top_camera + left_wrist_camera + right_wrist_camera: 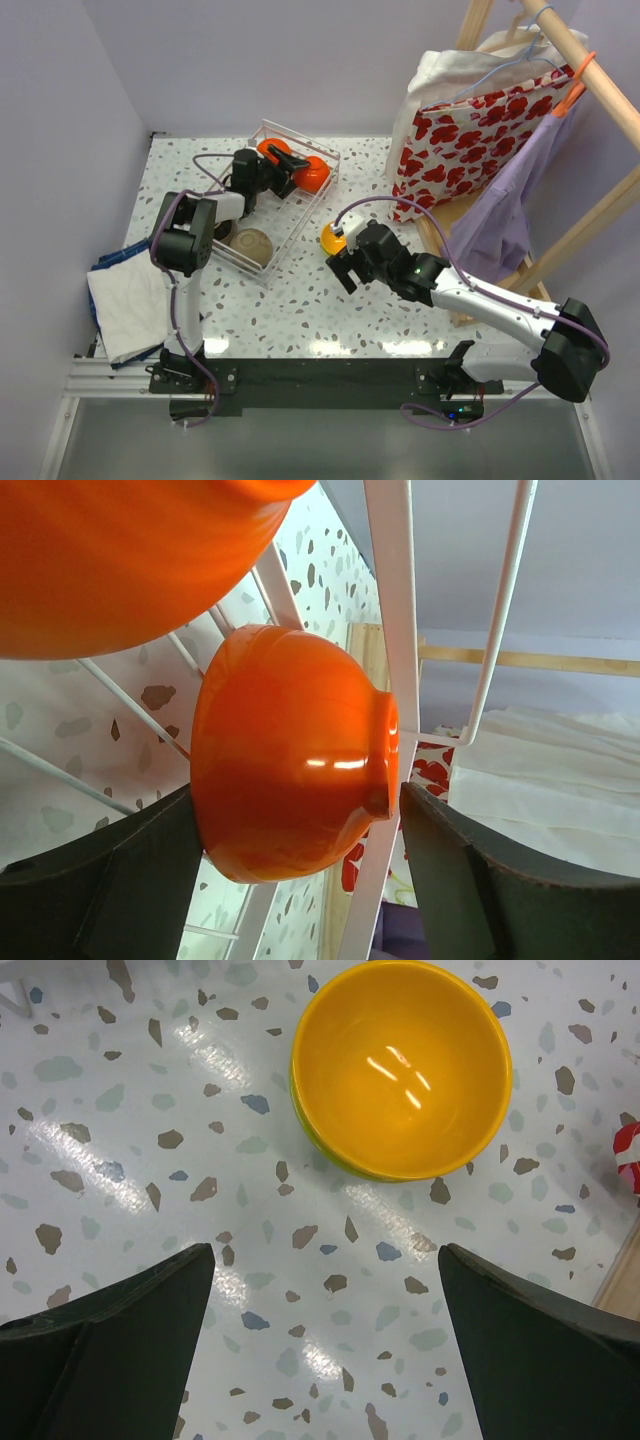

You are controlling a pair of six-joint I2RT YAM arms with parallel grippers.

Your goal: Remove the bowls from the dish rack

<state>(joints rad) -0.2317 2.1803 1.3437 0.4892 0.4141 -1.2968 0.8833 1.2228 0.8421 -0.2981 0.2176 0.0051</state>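
The white wire dish rack [318, 206] stands at the back left of the table. It holds two orange-red bowls [312, 174] [270, 151] and a tan bowl [253, 245]. My left gripper [287, 166] is inside the rack. In the left wrist view, the left gripper [298, 810] is open, with its fingers on either side of one orange-red bowl [290, 765]. A rack wire [392, 600] runs between the bowl's foot and the right finger. The other orange-red bowl [120, 560] is at the upper left. My right gripper [345, 264] [325, 1255] is open and empty. It hovers just short of the yellow-orange bowl [331, 240] [400, 1065], which sits upright on the table. The other bowls are in the rack.
A wooden clothes rack [590, 215] stands at the right with a red-flowered bag [470, 140] and a lavender garment [510, 205]. A white towel [128, 305] over a blue cloth [112, 258] lies at the left table edge. A purple wall rises close on the left.
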